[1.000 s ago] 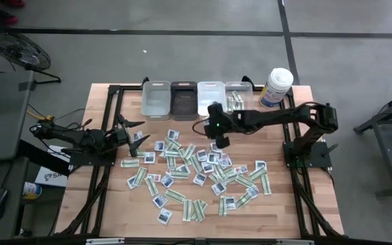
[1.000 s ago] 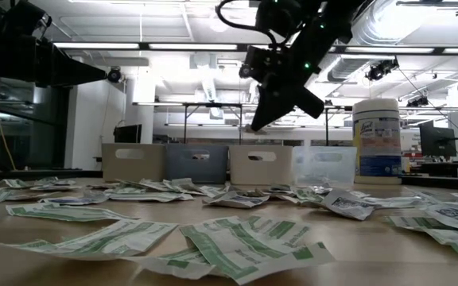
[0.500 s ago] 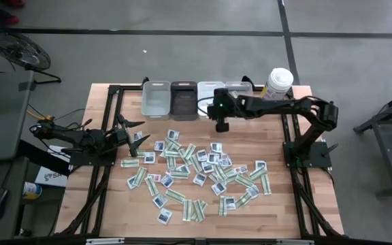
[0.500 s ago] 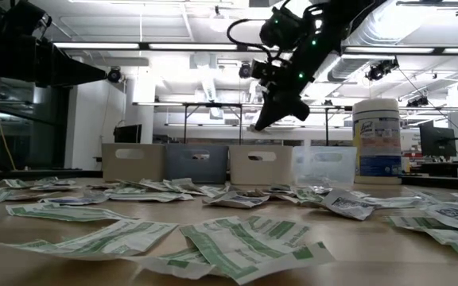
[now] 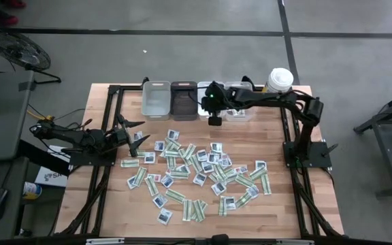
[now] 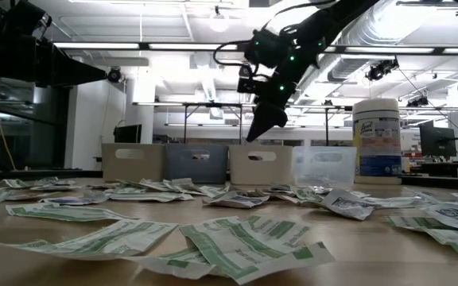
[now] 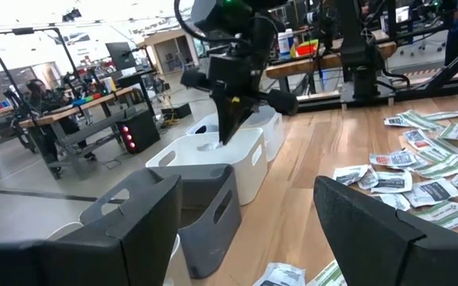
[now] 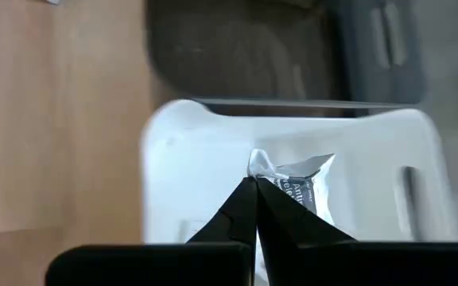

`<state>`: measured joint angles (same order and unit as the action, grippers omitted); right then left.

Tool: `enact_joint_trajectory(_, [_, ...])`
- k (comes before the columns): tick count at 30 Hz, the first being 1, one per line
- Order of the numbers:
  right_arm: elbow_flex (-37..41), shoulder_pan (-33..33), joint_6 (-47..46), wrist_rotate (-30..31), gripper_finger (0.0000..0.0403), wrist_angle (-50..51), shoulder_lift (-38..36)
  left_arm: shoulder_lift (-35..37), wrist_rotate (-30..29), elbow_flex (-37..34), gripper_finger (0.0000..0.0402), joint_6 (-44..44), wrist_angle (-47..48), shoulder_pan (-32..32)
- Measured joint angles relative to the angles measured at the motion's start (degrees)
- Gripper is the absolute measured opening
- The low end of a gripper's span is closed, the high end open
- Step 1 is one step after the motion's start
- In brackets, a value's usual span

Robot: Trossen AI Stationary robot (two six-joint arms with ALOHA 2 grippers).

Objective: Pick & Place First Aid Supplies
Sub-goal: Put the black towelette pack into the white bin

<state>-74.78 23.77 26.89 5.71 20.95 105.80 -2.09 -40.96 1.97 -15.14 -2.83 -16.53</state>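
Several first aid supplies (image 5: 196,170), green-and-white strips and white squarish packets, lie flat and scattered on the wooden table. My right gripper (image 8: 254,181) is shut on one white packet with dark print (image 8: 299,181) and hangs above the white bin (image 8: 173,159), third in the row of bins at the table's far edge. The high view shows this gripper (image 5: 214,120) over that bin's near rim. My left gripper (image 5: 140,133) waits open at the table's left side, nothing between its fingers. My right gripper pinches the white packet by one corner (image 8: 262,176) between its two fingertips. The fingers slant down from the table's right and near side. The packet sticks out past the fingertips, lifted clear, above the white bin's hollow.
Along the far edge stand a pale bin (image 5: 156,99), a dark grey bin (image 5: 184,99), the white bin (image 5: 210,92) and a clear bin (image 5: 239,102) holding green strips. A tall white canister (image 5: 278,82) stands at the far right. Black frame rails border the table.
My right gripper has travelled from above the far side of the packet pile toward the table's far edge and a little left, rolling its wrist somewhat, and now hangs over the white bin. It has stayed shut the whole time.
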Motion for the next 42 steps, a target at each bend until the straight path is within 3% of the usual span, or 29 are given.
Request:
enact_joint_trajectory(5, [-0.6, 0.1, -1.4, -2.8, 0.0000, 0.2, 1.0, 0.0, 0.0, 0.0, 0.0280, 0.0, 0.0, 0.0])
enact_joint_trajectory(11, [-0.6, 0.2, -1.6, -0.7, 0.0013, 1.1, 1.0, 0.0, 0.0, 0.0, 0.0280, 0.0, 0.0, 0.0])
enact_joint_trajectory(21, [-0.6, -0.8, -5.5, 0.3, 0.0108, 1.7, 1.0, 0.0, 0.0, 0.0, 0.0280, 0.0, 0.0, 0.0])
enact_joint_trajectory(27, [-0.5, -3.8, -17.5, 1.4, 0.0144, 5.3, -1.9, 0.0, 0.0, 0.0, 0.0280, 0.0, 0.0, 0.0])
enact_joint_trajectory(32, [-0.5, -6.7, -36.7, 0.1, 0.0148, 13.0, -4.9, 0.0, 0.0, 0.0, 0.0280, 0.0, 0.0, 0.0])
enact_joint_trajectory(36, [-0.5, -8.7, -50.3, -4.3, 0.0143, 19.9, -5.8, 0.0, 0.0, 0.0, 0.0280, 0.0, 0.0, 0.0])
enact_joint_trajectory(42, [-0.4, -12.9, -55.4, -4.8, 0.0138, 21.3, -4.7, 0.0, 0.0, 0.0, 0.0280, 0.0, 0.0, 0.0])
